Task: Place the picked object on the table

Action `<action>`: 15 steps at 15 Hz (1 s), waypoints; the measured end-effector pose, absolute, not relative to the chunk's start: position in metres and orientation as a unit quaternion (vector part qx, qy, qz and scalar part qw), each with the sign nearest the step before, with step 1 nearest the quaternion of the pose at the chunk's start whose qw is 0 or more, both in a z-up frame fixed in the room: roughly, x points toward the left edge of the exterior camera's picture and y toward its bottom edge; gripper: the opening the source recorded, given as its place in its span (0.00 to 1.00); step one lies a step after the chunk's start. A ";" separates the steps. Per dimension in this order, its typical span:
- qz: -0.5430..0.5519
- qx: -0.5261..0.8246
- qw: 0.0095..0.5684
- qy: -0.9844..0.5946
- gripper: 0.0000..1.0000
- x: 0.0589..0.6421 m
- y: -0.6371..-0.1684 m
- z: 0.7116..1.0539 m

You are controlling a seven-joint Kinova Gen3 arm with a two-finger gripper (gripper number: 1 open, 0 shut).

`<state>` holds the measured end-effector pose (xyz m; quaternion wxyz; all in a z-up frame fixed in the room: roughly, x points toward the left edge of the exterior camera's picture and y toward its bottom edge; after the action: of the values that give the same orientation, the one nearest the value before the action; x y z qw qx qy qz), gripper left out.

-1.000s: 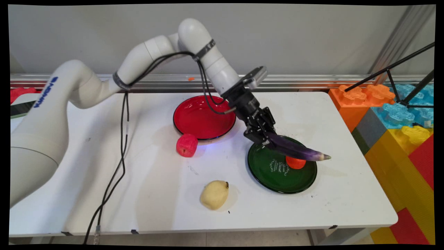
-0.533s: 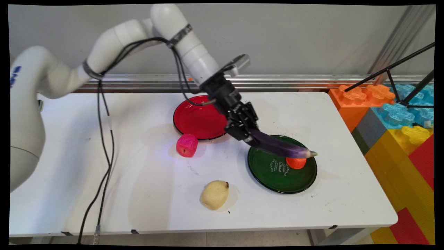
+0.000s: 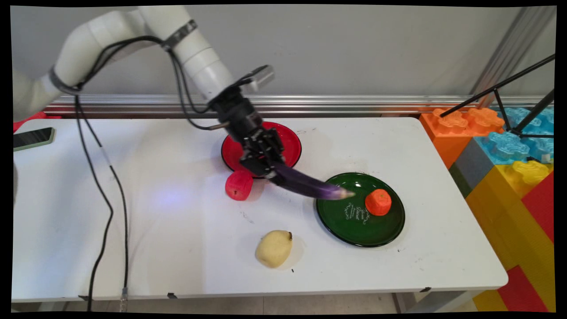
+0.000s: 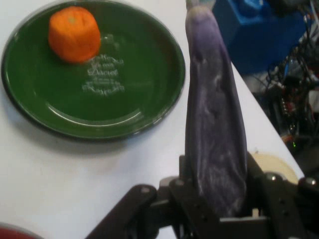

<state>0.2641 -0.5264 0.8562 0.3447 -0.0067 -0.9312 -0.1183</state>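
My gripper (image 3: 271, 170) is shut on the thick end of a purple eggplant (image 3: 310, 186), carried in the air above the table. The eggplant's tip reaches over the left rim of the green plate (image 3: 354, 230). In the hand view the eggplant (image 4: 215, 124) rises from between my fingers (image 4: 222, 206) beside the green plate (image 4: 55, 117). An orange fruit (image 3: 378, 202) (image 4: 74, 33) sits on that plate. The gripper hangs over the near rim of the red plate (image 3: 290, 135), with a red fruit (image 3: 238, 185) just to its left on the table.
A yellow pear (image 3: 273, 248) lies near the table's front. A phone (image 3: 33, 138) rests at the far left. Big coloured building blocks (image 3: 505, 150) and a black tripod (image 3: 509, 104) stand past the table's right edge. Black cables (image 3: 104, 212) hang over the left side.
The arm has swung left with the eggplant held. The eggplant moved off from above the orange fruit, and only its tip now overlaps the green plate's left rim.
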 end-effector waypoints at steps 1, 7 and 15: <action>-0.120 -0.003 0.339 -0.933 0.00 0.273 -0.523 0.857; -0.131 0.018 0.300 -0.945 0.00 0.328 -0.496 0.856; -0.140 0.033 0.263 -0.954 0.00 0.374 -0.470 0.838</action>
<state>0.3737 -0.4696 0.8377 0.2631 0.0335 -0.9539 -0.1405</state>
